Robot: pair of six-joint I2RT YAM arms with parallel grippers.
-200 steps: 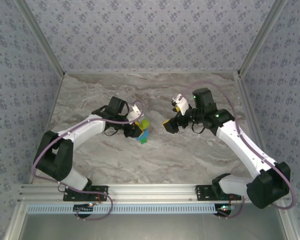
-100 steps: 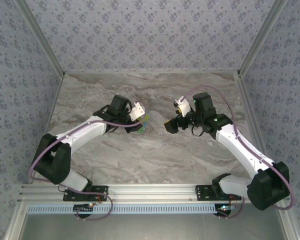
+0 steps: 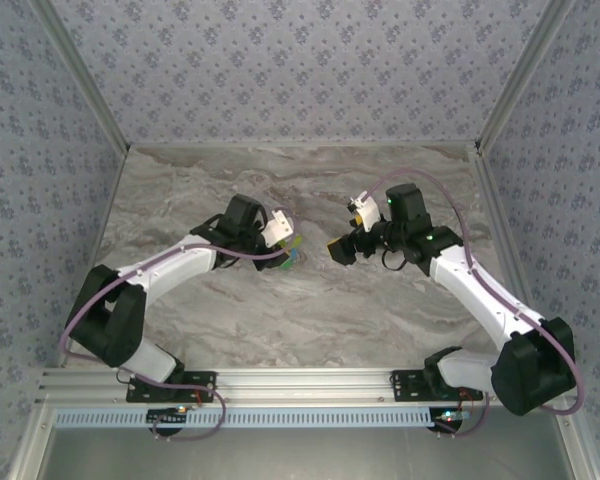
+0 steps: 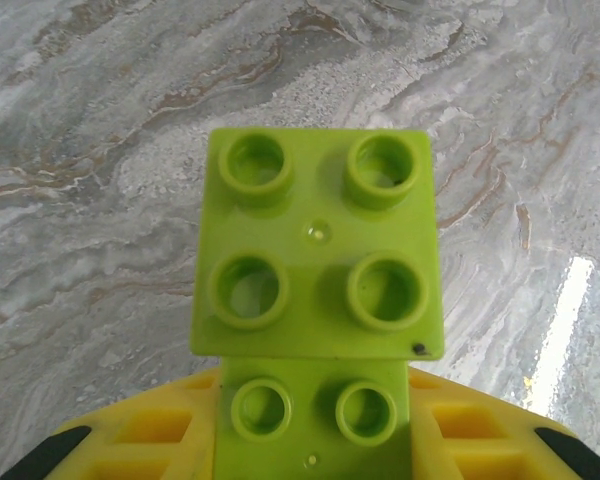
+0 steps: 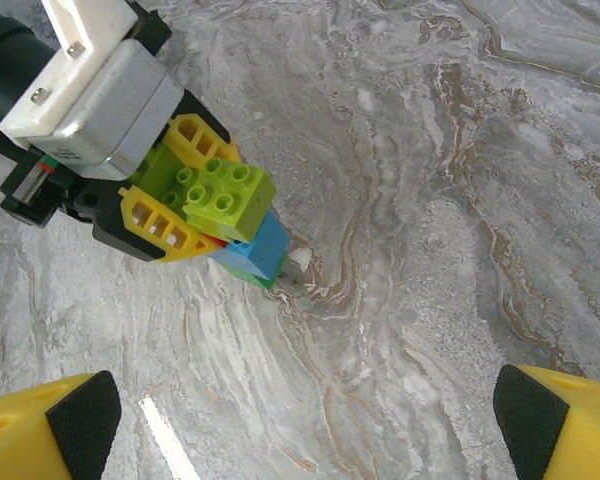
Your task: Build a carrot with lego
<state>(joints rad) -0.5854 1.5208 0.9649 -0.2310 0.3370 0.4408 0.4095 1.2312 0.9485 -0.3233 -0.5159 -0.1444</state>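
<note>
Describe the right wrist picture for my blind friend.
The left gripper clamps a small lego carrot, lime-green on top, blue, red and dark green beneath, over a marble table. The right gripper is open, its yellow fingertips in the bottom corners.

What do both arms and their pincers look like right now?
The left arm and right arm have white links, black joints and a lilac cable each. The left pincer and right pincer have yellow fingers, black-padded tips and white wrist blocks.
</note>
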